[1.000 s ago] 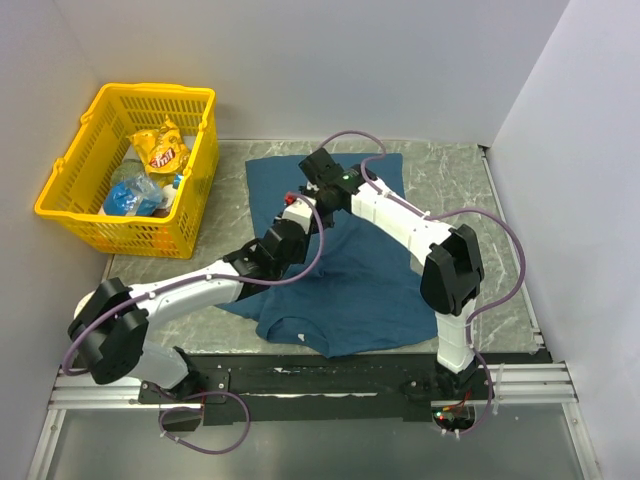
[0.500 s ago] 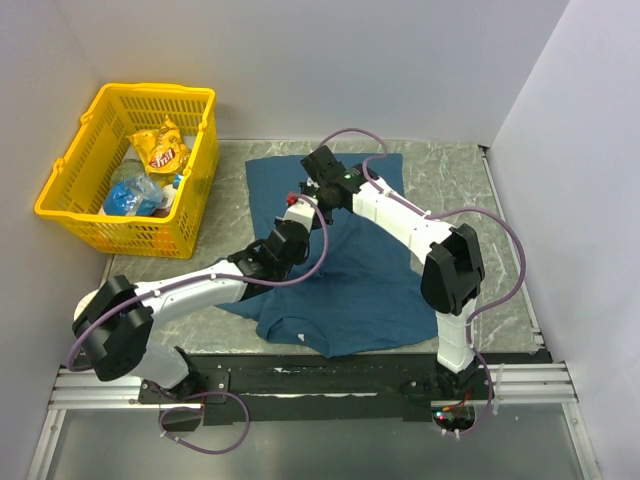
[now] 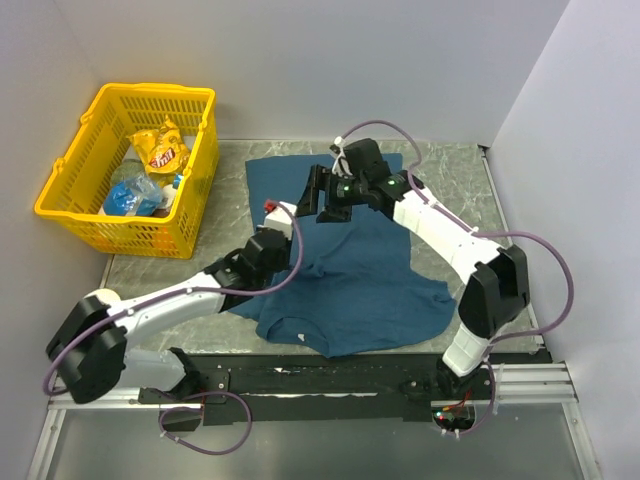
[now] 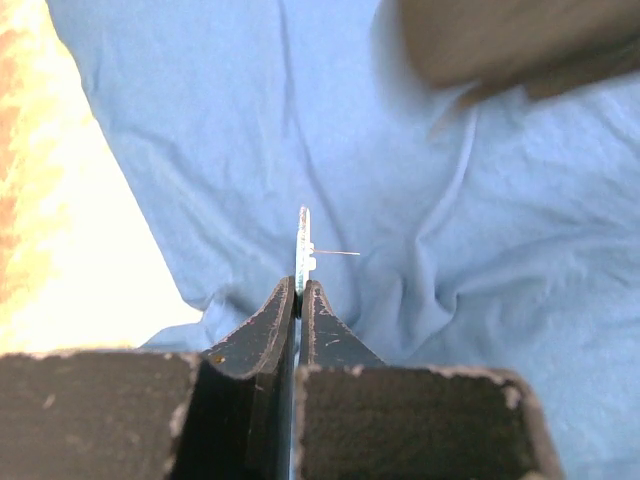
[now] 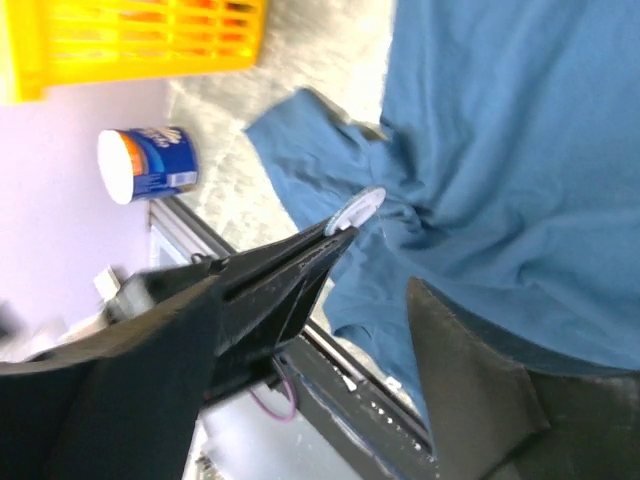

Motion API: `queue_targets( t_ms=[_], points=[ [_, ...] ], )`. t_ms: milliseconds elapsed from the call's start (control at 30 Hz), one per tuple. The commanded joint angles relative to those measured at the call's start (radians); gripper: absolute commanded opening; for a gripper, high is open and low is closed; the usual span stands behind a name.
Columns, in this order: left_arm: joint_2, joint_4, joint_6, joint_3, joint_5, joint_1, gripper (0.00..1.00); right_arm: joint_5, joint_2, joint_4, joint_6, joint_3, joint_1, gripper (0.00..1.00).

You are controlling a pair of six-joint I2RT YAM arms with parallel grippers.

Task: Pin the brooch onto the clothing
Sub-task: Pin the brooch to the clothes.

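Observation:
In the left wrist view my left gripper point(image 4: 300, 285) is shut on the brooch point(image 4: 302, 240). The thin silver disc stands edge-on above the fingertips, its pin pointing right. It hangs over the clothing point(image 4: 450, 200), a teal-blue T-shirt spread on the table point(image 3: 360, 270). From the right wrist the brooch point(image 5: 360, 208) shows at the tip of the left gripper's dark fingers point(image 5: 300, 280). My right gripper point(image 5: 320, 300) stands open around that tip and holds nothing. From above, the left gripper point(image 3: 272, 212) and right gripper point(image 3: 318, 195) sit close together over the shirt's upper left part.
A yellow basket point(image 3: 150, 90) with snack packets stands at the back left, also seen in the right wrist view as the basket point(image 5: 130, 40). A blue-and-white can point(image 5: 150, 165) shows in the right wrist view. The marble table point(image 3: 450, 170) lies bare to the shirt's right.
My right gripper has opened and risen, its arm swinging outward. My left gripper has closed on the brooch and shifted slightly left.

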Motion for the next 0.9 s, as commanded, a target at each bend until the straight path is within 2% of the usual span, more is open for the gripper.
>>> queue_targets(
  t_ms=[0,100,267,367,467,633,733,867],
  points=[
    [-0.118,0.008,-0.051,-0.055,0.085,0.036,0.01,-0.043,-0.079,0.103,-0.040,-0.052,-0.014,0.87],
    [-0.192,-0.017,-0.069,-0.093,0.099,0.048,0.01,-0.027,-0.114,0.126,-0.101,-0.104,-0.014,0.92],
    [-0.286,-0.003,-0.109,-0.194,0.143,0.062,0.01,-0.067,-0.172,0.255,-0.158,-0.256,-0.012,0.93],
    [-0.313,0.023,-0.129,-0.251,0.166,0.071,0.01,-0.129,-0.185,0.342,-0.178,-0.339,-0.012,0.92],
    [-0.315,0.048,-0.157,-0.290,0.186,0.079,0.01,-0.176,-0.185,0.417,-0.208,-0.405,0.001,0.86],
    [-0.272,0.071,-0.168,-0.299,0.203,0.085,0.01,-0.077,-0.141,0.395,-0.329,-0.408,0.079,0.80],
    [-0.235,0.104,-0.166,-0.304,0.212,0.090,0.01,-0.031,-0.090,0.387,-0.357,-0.390,0.122,0.75],
    [-0.197,0.140,-0.168,-0.305,0.228,0.105,0.01,0.008,-0.028,0.393,-0.362,-0.367,0.146,0.73]
  ],
)
